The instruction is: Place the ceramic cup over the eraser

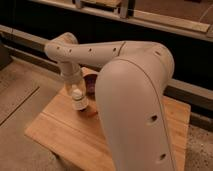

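Note:
The ceramic cup, small and whitish with a darker band, stands upright directly under the end of my arm, at the back left part of the wooden table. My gripper is right on top of the cup, coming down from above. Whether the cup rests on the table or hangs just above it cannot be told. The eraser is hidden from view.
A dark purple bowl sits just right of the cup, partly behind my arm. An orange-red stick lies on the wood by the cup's base. My large white forearm covers the table's middle and right.

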`<state>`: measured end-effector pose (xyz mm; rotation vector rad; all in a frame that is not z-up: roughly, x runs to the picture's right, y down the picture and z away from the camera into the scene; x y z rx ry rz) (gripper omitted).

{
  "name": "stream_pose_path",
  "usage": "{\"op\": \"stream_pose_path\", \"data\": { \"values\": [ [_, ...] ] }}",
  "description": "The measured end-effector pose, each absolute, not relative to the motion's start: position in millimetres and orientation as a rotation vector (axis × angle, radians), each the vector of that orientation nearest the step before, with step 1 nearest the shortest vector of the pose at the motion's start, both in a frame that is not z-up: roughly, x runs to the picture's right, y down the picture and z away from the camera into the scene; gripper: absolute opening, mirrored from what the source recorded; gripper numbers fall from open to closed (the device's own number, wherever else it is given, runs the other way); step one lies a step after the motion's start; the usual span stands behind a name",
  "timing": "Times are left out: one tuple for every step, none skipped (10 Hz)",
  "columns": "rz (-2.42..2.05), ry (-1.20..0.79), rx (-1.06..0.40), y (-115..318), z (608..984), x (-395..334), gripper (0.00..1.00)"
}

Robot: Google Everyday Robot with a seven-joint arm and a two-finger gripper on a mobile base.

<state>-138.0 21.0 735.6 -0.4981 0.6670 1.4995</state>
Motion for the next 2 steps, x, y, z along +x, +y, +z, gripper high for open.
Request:
{"op": "stream_pose_path", "data": {
  "values": [
    [1.491,0.67,-0.497,23.6,737.6,-139.5,0.0],
    [1.482,0.668,-0.499,25.4,739.0,-141.6,0.0]
  ]
}}
